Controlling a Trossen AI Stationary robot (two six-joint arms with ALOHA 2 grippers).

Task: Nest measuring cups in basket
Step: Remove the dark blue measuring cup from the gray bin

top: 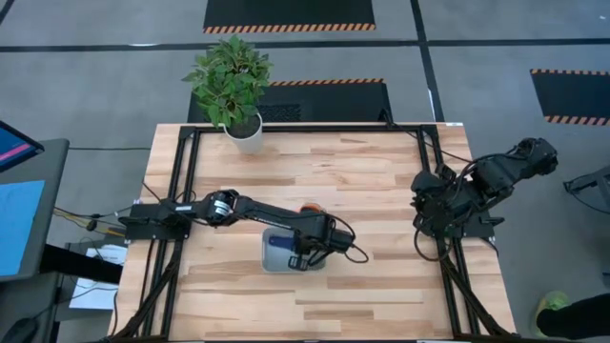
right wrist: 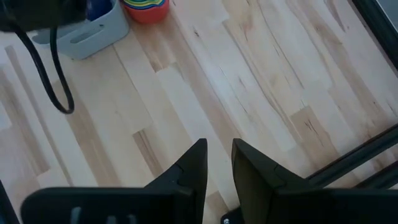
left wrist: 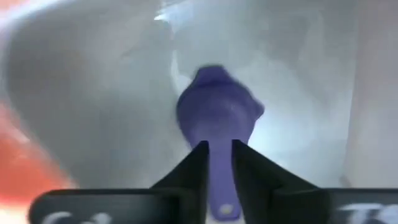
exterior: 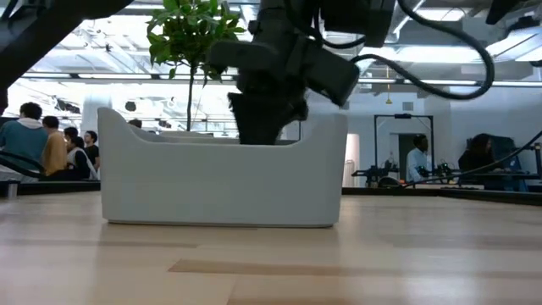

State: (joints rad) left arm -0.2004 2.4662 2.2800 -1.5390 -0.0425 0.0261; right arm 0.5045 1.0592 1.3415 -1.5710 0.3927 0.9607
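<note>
Measuring cups and basket on the wooden table

The basket [top: 276,255] — a shallow, pale grey-blue plastic bin with rounded corners — sits upright near the middle of the table; from table height its long side shows a dipped rim [exterior: 222,182]. Inside it lies a dark blue cup [left wrist: 217,118], bowl facing up, its short flat handle sitting between two dark fingers. Just beside the basket, outside it, stands a stack of nested cups [right wrist: 147,9] — the outermost red-orange, with yellow, green and blue rims showing inside it. From above, only an orange edge of this stack [top: 310,209] shows by the basket's far side.
</note>
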